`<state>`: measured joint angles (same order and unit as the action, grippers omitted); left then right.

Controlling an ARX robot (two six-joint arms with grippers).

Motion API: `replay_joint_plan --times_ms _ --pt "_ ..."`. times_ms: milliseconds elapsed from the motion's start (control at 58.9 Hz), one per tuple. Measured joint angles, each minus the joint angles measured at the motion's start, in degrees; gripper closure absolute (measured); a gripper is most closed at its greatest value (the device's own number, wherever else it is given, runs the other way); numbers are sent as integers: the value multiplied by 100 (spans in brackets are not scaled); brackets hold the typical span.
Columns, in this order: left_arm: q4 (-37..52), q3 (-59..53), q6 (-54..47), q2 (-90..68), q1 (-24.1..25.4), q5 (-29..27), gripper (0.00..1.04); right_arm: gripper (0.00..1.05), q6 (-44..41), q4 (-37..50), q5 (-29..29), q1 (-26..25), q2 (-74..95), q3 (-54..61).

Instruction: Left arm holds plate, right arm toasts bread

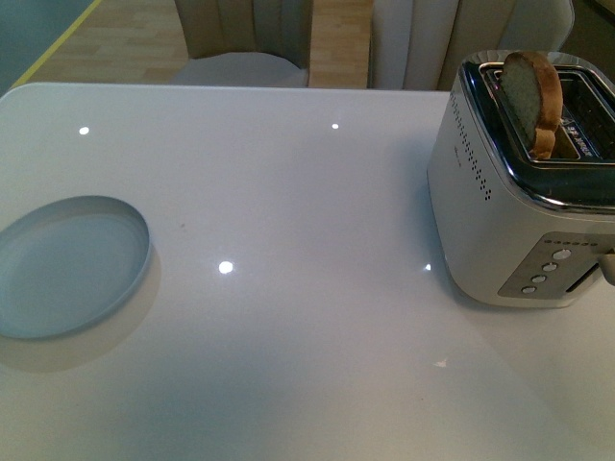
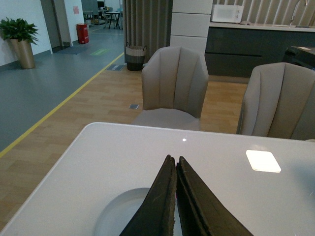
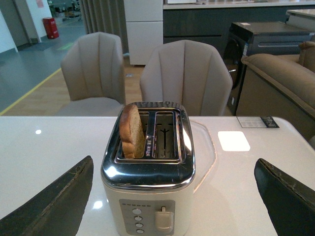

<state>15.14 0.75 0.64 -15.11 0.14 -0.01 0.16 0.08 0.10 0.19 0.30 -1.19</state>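
The pale blue plate (image 1: 69,264) lies on the white table at the left, empty. It also shows in the left wrist view (image 2: 123,211), under my left gripper (image 2: 173,160), whose black wedge fingers are shut together and hold nothing. The bread slice (image 1: 531,96) stands upright in the left slot of the white and chrome toaster (image 1: 519,221), its top sticking out. In the right wrist view the bread (image 3: 132,130) and toaster (image 3: 147,191) lie ahead of my right gripper (image 3: 174,196), which is wide open, with one finger on either side of the toaster. Neither gripper shows in the front view.
The toaster's lever (image 3: 164,219) and several buttons face the right gripper. Two grey chairs (image 2: 174,88) stand behind the table's far edge (image 1: 231,86). A sofa (image 3: 280,78) is at the right.
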Motion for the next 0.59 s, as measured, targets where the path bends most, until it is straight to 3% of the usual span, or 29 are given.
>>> replay_joint_plan --times_ms 306,408,594 --pt "-494 0 0 494 0 2 102 9 0 0 0 0 0 0" --pt "-1425 0 -2 1266 0 0 102 9 0 0 2 0 0 0" --pt "-1506 0 -2 1473 0 0 102 9 0 0 0 0 -2 0"
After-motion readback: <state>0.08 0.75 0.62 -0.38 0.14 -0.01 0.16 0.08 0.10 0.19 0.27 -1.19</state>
